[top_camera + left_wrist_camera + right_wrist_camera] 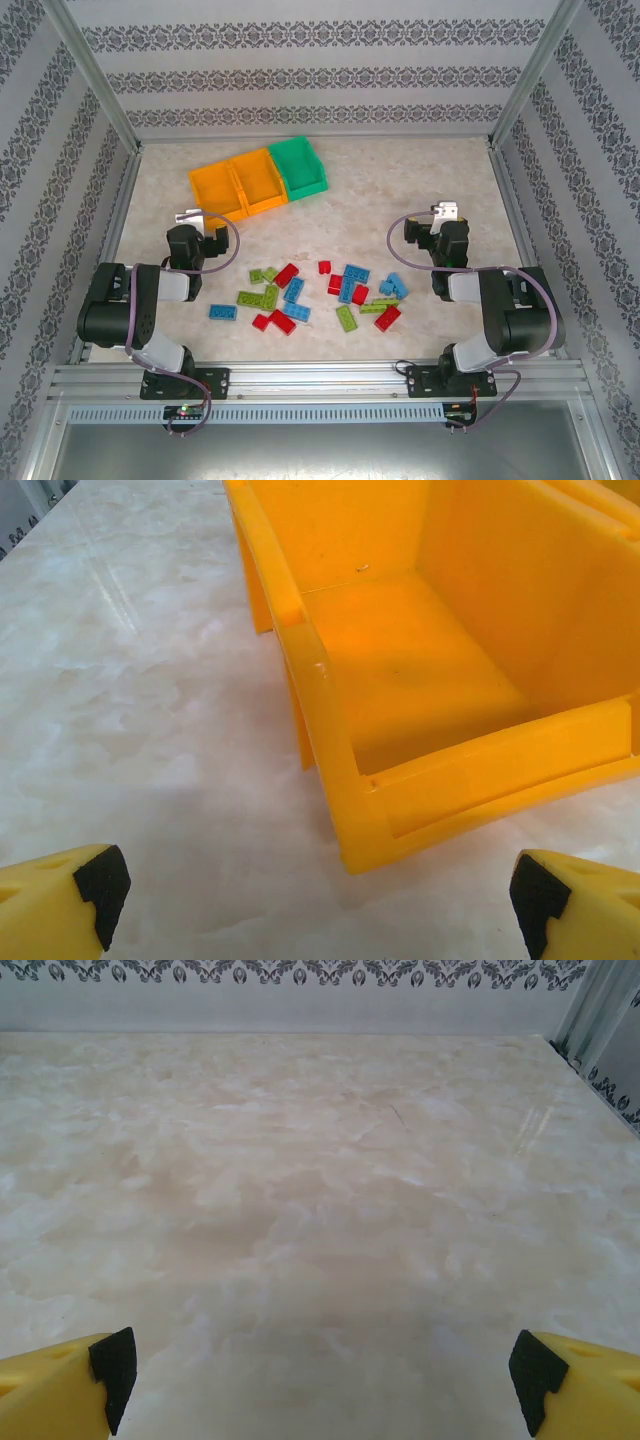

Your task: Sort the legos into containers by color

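Note:
Several red, blue and lime green legos (315,291) lie scattered on the marble table between the two arms. Three joined bins stand at the back left: two orange bins (238,185) and a green bin (299,166). The nearest orange bin (400,670) is empty in the left wrist view. My left gripper (315,900) is open just in front of that bin's corner, nothing between its fingers. My right gripper (320,1380) is open over bare table, holding nothing. From above, the left gripper (190,222) sits left of the legos and the right gripper (443,218) right of them.
Patterned walls and metal posts (95,75) enclose the table on three sides. An aluminium rail (320,380) runs along the near edge under both arm bases. Bare marble (320,1180) stretches ahead of the right gripper to the back wall.

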### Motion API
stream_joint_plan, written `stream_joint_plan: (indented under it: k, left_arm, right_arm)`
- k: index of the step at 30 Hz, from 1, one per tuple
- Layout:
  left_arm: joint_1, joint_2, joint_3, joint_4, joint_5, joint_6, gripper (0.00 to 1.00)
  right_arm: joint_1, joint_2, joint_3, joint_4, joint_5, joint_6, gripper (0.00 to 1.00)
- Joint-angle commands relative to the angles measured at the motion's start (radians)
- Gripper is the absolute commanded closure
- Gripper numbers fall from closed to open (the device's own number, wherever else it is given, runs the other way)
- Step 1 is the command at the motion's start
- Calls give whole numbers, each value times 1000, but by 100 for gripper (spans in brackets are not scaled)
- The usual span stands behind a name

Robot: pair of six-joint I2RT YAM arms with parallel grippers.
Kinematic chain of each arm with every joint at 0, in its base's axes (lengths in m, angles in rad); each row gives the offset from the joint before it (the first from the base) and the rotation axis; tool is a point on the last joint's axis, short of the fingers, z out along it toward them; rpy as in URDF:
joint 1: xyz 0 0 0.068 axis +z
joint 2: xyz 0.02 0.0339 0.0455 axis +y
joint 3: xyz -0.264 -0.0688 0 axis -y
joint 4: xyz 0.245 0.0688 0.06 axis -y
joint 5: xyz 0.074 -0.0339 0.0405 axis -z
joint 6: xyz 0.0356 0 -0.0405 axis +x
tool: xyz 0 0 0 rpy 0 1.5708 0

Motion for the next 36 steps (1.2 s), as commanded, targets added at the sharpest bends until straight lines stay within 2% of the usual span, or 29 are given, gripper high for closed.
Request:
stream_joint_plan:
  k: [1,24,28,29,31,32,34,36]
  left_arm:
    - [-12,-5,9,54,10,10,0]
    - [-12,-4,11,50,10,10,0]
    - [-12,-57,20,0,-64,-22,0]
    - [-14,-88,38,-72,-102,-23,0]
    - [-15,-183,163,-417,-217,-124,1]
    - [-15,-216,212,-527,-220,-152,1]
    - [-15,-264,266,-590,-173,-185,1]
    - [-15,-273,339,-701,-189,-265,1]
  right_arm:
    - [14,-3,3,38,14,-10,2]
    - [-16,-2,16,14,-49,7,2]
    - [-14,-51,45,-64,-7,24,2]
    - [-13,-89,69,-150,-1,27,2]
    - [-15,-168,138,-377,-6,52,2]
    - [-14,-201,163,-446,-19,73,2]
    - [-13,-249,185,-518,-48,113,3]
    - [-8,-292,203,-585,-78,180,4]
